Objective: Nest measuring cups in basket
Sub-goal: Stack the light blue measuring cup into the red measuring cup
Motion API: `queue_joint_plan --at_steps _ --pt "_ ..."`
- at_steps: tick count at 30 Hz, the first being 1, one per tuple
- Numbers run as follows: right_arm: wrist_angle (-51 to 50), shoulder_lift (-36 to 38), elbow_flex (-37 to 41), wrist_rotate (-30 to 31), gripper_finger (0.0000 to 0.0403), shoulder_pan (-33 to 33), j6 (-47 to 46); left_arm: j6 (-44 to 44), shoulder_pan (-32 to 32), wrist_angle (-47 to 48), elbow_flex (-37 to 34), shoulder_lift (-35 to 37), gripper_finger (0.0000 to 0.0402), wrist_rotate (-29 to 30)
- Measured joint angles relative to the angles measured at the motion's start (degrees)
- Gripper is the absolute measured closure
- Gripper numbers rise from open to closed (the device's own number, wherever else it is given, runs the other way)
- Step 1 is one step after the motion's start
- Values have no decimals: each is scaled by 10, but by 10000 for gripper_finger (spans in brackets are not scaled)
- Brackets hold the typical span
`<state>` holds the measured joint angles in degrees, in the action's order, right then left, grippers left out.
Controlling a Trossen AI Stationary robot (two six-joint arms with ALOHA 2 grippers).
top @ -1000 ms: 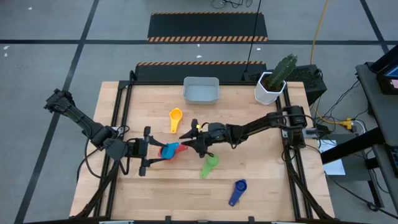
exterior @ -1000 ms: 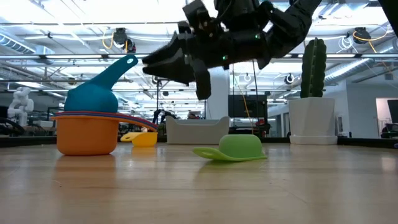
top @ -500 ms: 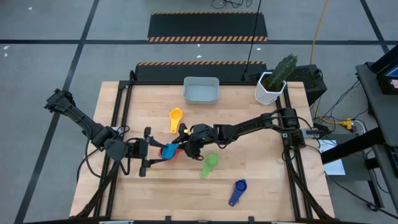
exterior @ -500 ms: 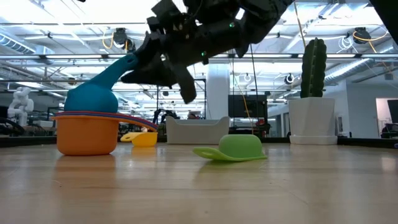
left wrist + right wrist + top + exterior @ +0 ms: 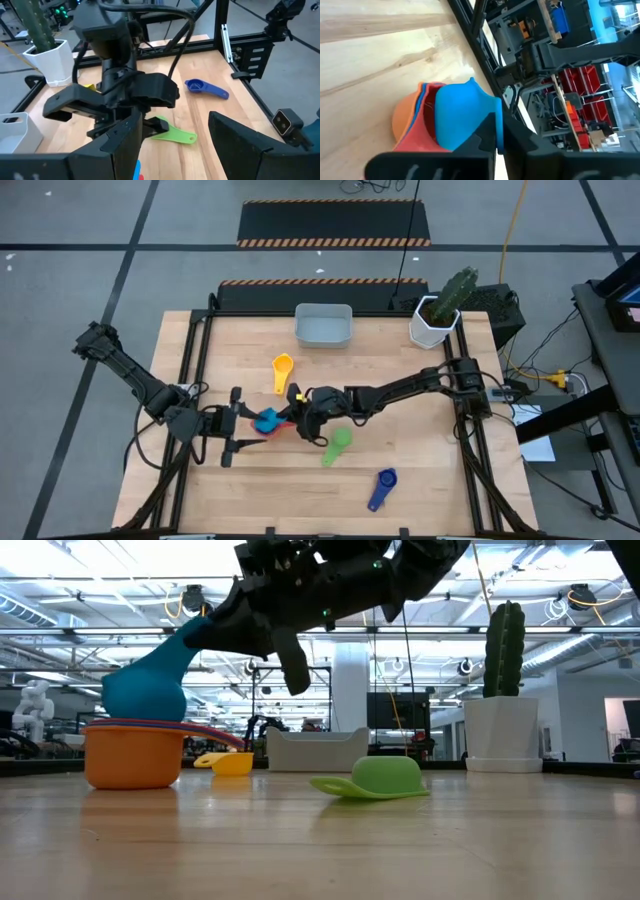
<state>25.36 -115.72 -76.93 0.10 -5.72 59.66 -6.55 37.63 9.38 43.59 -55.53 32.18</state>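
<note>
Moved: right claw [image 5: 298,417] has slid over to the blue cup [image 5: 266,420] and now pinches its handle.
Left claw [image 5: 232,438]: apart, beside the stack.
Progress: orange cup [image 5: 134,757] stack mid-table; yellow cup [image 5: 282,368], green cup [image 5: 337,445], dark blue cup [image 5: 383,485] loose (basket [image 5: 323,326] holds nothing).

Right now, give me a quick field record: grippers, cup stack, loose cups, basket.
right gripper: shut on the light blue cup handle
left gripper: open, beside the stack
stack: light blue cup tilted handle-up in red cup, in orange cup
loose cups: yellow cup, green cup, dark blue cup
basket: empty, far edge
</note>
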Motion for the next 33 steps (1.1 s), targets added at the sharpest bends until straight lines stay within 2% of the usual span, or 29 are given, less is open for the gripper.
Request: queue_joint_plan --at_steps 9,13,17,23,33 --pt "14 8 0 4 401 -10 2 4 0 -2 0 0 170 0" --pt "54 10 0 28 402 -14 -5 5 0 -3 0 0 170 0" --pt "86 -1 0 -17 402 -8 -23 8 0 -5 0 0 170 4" --pt "121 -51 2 -14 402 -2 0 11 0 -12 0 0 170 5" --pt "128 -61 0 -15 394 1 11 20 0 -13 0 0 170 6"
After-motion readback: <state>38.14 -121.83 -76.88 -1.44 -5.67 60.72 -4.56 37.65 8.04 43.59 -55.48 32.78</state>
